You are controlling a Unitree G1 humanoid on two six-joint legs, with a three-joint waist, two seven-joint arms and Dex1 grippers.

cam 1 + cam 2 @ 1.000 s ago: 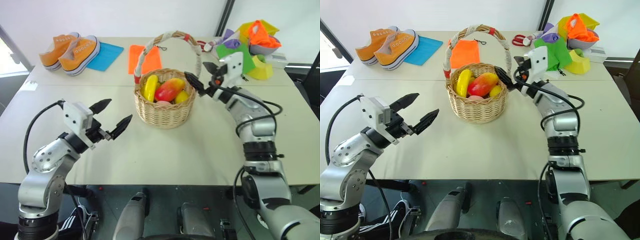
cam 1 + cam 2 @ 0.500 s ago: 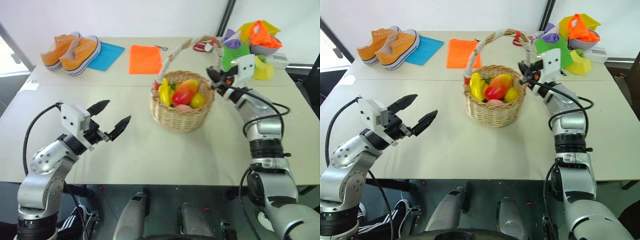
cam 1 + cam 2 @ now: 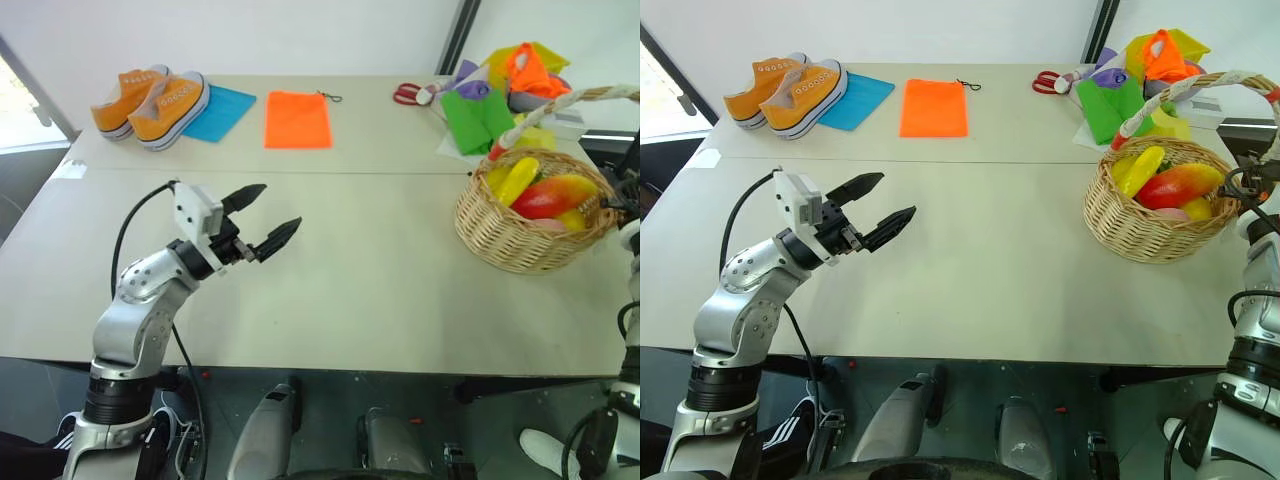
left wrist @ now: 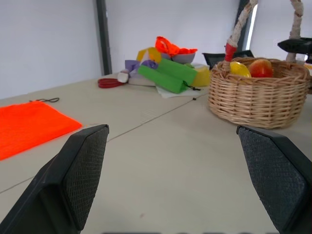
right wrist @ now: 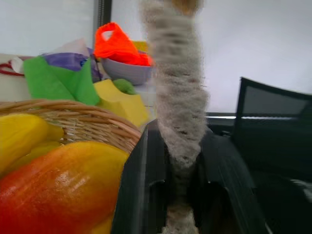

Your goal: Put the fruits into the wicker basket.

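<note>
Wicker basket (image 3: 1160, 215) at right edge of frame on the pale surface (image 3: 990, 270): probably light and stiff, best taken by its cloth-wrapped handle (image 5: 178, 112), where right gripper (image 5: 183, 190) jaws clench. Inside, mango (image 3: 1178, 184) and banana (image 3: 1138, 170), likely glossy, slippery. Left gripper (image 3: 880, 208) jaws spread, grasping nothing.

Between my right gripper's (image 5: 181, 195) smooth black plastic fingers sits the rough, fuzzy cloth wrap of the wicker basket's (image 3: 1145, 222) handle. Just beside them lie a glossy mango (image 5: 58, 187) and a shiny yellow banana (image 5: 22, 134) inside coarse woven cane. My left gripper's (image 4: 183, 178) pads are matt, finely dimpled rubber above a smooth matt table (image 3: 1020, 270).
</note>
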